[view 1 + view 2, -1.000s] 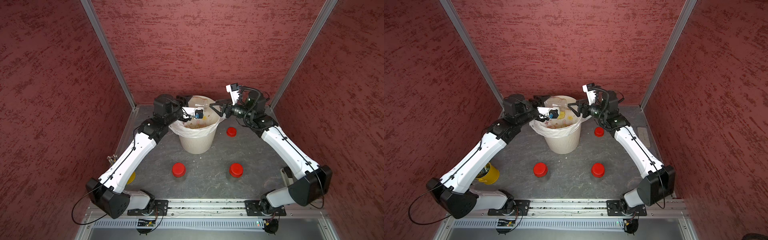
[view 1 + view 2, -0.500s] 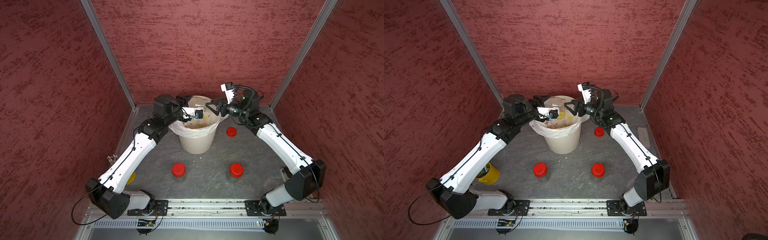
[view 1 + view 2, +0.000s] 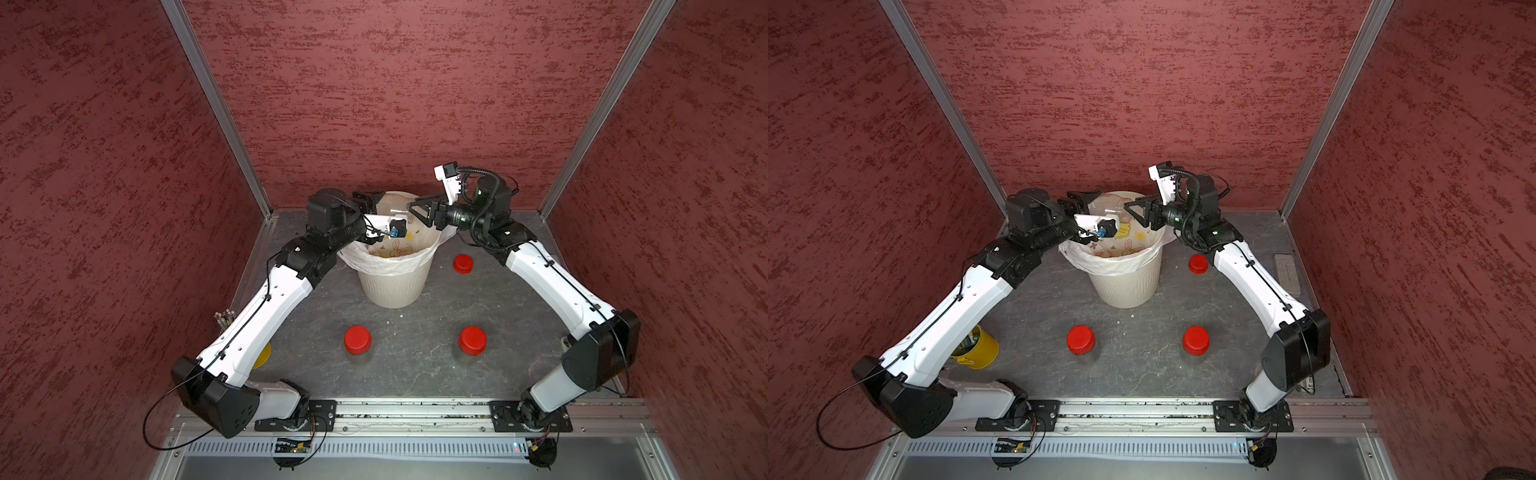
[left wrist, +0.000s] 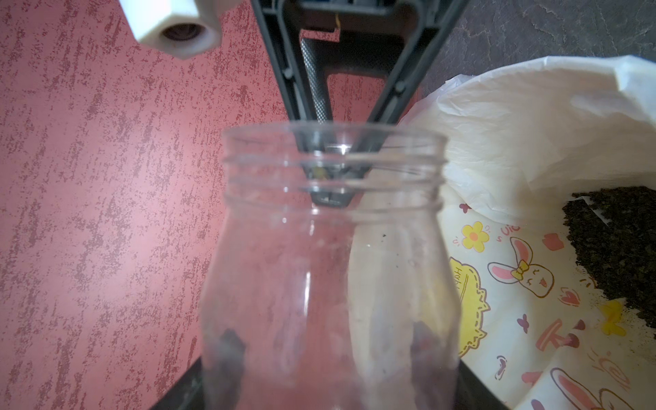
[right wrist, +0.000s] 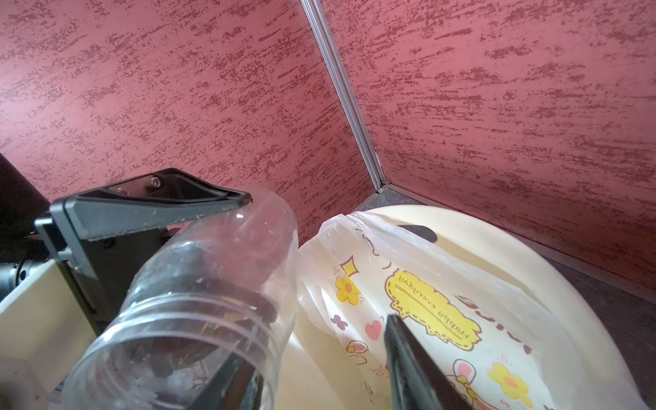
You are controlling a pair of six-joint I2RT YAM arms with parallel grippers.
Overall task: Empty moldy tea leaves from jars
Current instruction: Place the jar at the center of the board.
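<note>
My left gripper point(image 3: 376, 199) point(image 4: 326, 344) is shut on an open clear jar point(image 3: 395, 208) point(image 4: 330, 266) with no lid. It holds the jar on its side over the far rim of the cream bin point(image 3: 392, 286), mouth towards the right arm. The jar point(image 5: 213, 284) looks nearly empty apart from a few crumbs. At the jar's mouth my right gripper point(image 3: 415, 210) point(image 5: 319, 372) stands open, one finger seen through the clear neck and the other clear of it. Dark tea leaves point(image 4: 617, 241) lie in the bin's bag. Two jars with red lids point(image 3: 357, 340) point(image 3: 472, 340) stand in front.
A loose red lid point(image 3: 463, 264) lies on the grey table right of the bin, under the right forearm. A yellow cup point(image 3: 980, 349) stands under the left arm. A grey block point(image 3: 1287, 270) lies at the right wall. Red walls close in on three sides.
The right gripper has moved left over the bin to the jar's mouth, and its jaws have narrowed. The left arm and its jar have stayed put.
</note>
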